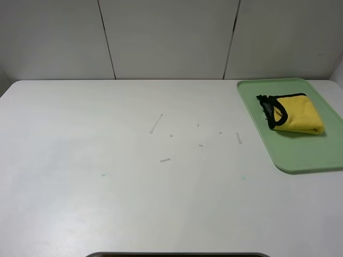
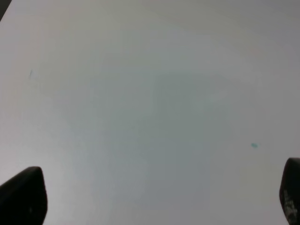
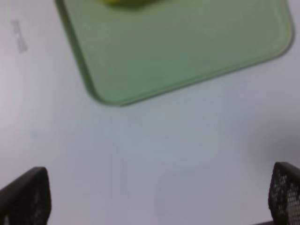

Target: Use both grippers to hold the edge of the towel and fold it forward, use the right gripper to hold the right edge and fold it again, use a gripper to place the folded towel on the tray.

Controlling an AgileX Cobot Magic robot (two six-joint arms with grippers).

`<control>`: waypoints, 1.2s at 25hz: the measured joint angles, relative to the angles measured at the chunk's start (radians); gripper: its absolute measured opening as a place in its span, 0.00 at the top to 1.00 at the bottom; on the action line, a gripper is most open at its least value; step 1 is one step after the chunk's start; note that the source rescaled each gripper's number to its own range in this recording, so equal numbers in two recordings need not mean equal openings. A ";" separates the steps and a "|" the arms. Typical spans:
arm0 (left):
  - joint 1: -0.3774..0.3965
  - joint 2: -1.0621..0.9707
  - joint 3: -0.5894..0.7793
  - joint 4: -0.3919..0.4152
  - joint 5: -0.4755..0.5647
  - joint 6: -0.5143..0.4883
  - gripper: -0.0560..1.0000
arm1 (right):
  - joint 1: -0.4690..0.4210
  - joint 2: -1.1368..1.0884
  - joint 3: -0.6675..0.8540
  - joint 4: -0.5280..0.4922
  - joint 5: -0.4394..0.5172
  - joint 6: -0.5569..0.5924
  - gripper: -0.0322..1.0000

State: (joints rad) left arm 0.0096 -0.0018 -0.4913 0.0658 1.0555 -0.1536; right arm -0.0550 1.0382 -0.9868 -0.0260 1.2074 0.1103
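Resting folded on the tray (image 1: 300, 155), the towel (image 1: 296, 114) lies at the desk's (image 1: 134, 187) far right, long axis roughly across. Right tool (image 3: 159, 194): released, empty, nearer, tray corner ahead of it. Left tool (image 2: 161, 197): released, empty, over bare desk. Surface white, matte, scuffed; pale wall panels behind. Task appears complete.

Setting: robot test bench, likely a lab. Plain white table (image 1: 107, 187) bearing scuffs and tape marks (image 1: 156, 123); bare grey panelled wall (image 1: 169, 37) behind; no household furnishings.
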 joint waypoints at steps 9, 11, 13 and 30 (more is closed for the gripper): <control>0.000 0.000 0.000 0.000 0.000 0.000 0.00 | 0.000 -0.320 0.198 0.059 0.007 -0.001 0.00; 0.000 0.000 0.000 0.000 0.000 0.000 0.00 | 0.000 -0.394 0.229 0.061 0.007 -0.011 0.00; 0.000 0.000 0.000 0.000 0.000 0.000 0.00 | 0.000 -0.475 0.264 0.061 0.008 -0.031 0.00; 0.000 0.000 0.000 0.000 0.000 0.000 0.00 | 0.000 -1.041 0.464 0.062 -0.135 -0.110 0.00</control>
State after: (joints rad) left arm 0.0096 -0.0018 -0.4913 0.0658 1.0555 -0.1536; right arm -0.0550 -0.0032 -0.5227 0.0360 1.0722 0.0000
